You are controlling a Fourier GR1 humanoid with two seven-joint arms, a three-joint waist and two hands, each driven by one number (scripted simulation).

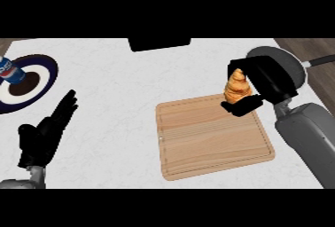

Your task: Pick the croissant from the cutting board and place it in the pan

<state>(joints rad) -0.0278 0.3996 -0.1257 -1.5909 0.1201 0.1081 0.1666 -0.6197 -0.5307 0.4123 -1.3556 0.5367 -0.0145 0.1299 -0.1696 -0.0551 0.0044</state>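
Above the far right corner of the cutting board [212, 137]: croissant [237, 86] lifted clear, pinched between curled fingers and thumb of right hand [265, 82], just short of the grey pan [291, 62]. At lower left over white tabletop [118, 88]: left hand [46, 133] resting, fingers straight and spread.
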